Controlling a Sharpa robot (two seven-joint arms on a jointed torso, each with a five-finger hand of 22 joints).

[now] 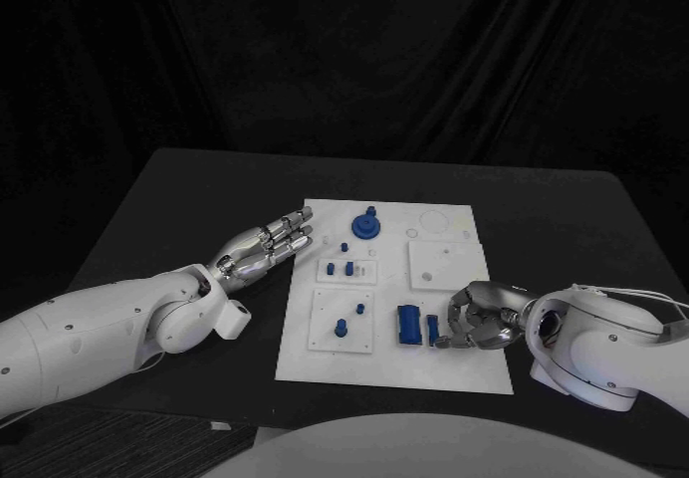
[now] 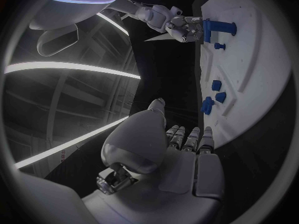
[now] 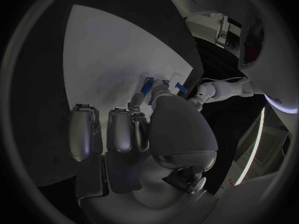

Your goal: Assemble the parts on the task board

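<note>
The white task board [image 1: 462, 370] lies mid-table. My right hand [image 1: 481, 317] sits at its near right edge, fingers curled in, fingertips near a thin blue bar [image 1: 432, 330] beside a wider blue block [image 1: 409, 324]. The right wrist view shows that hand [image 3: 143, 129] with its thumb over the blue bar [image 3: 148, 87] on the board [image 3: 112, 50]. My left hand [image 1: 266, 247] hovers open and flat at the board's left edge, holding nothing. A blue round disc with a knob [image 1: 367, 227] stands at the far end.
Small blue pegs [image 1: 342, 268] stand in a raised white plate, two more [image 1: 341, 319] in the plate nearer me. A bare square plate [image 1: 442, 264] lies on the right half. Black table [image 1: 574, 229] surrounds the board. The left wrist view shows the right hand [image 2: 165, 17] at the blue pieces [image 2: 209, 30].
</note>
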